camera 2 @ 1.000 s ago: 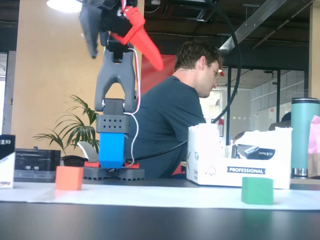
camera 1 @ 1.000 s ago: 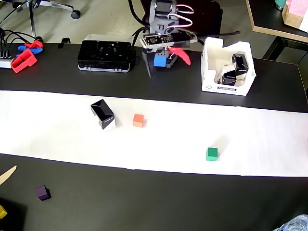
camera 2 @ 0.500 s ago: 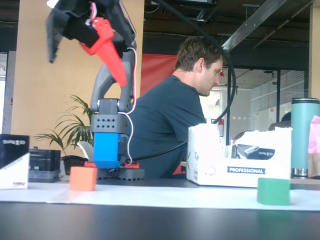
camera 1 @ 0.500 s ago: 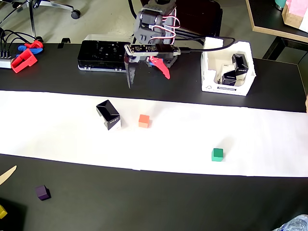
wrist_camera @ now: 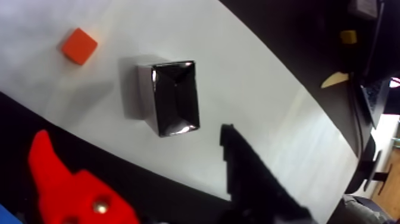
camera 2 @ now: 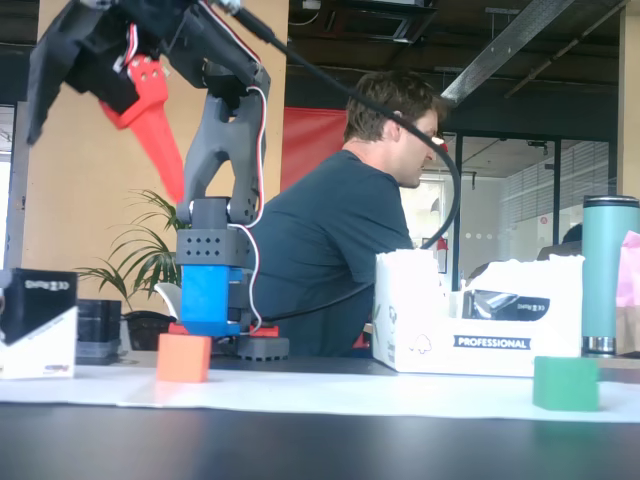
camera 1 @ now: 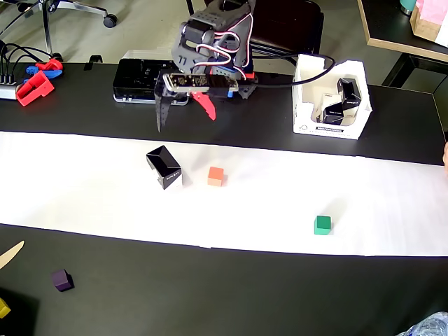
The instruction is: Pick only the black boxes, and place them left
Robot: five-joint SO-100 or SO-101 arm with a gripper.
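Overhead, white paper strip (camera 1: pixel 392 189) crosses black table (camera 1: pixel 210 294); fingers (camera 1: pixel 183 117) spread, empty.

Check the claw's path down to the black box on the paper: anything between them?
Nothing visible. The open claw hangs above and behind the black box, with only bare white paper between. The orange cube sits apart, to the box's right in the overhead view.

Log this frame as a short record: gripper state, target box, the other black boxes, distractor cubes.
gripper: two-finger gripper with one red and one black finger, open, empty, raised above the table
target: black carton with white sides on the white paper strip
other boxes: black cartons in the white open container
distractors: orange cube beside target; green cube; purple cube
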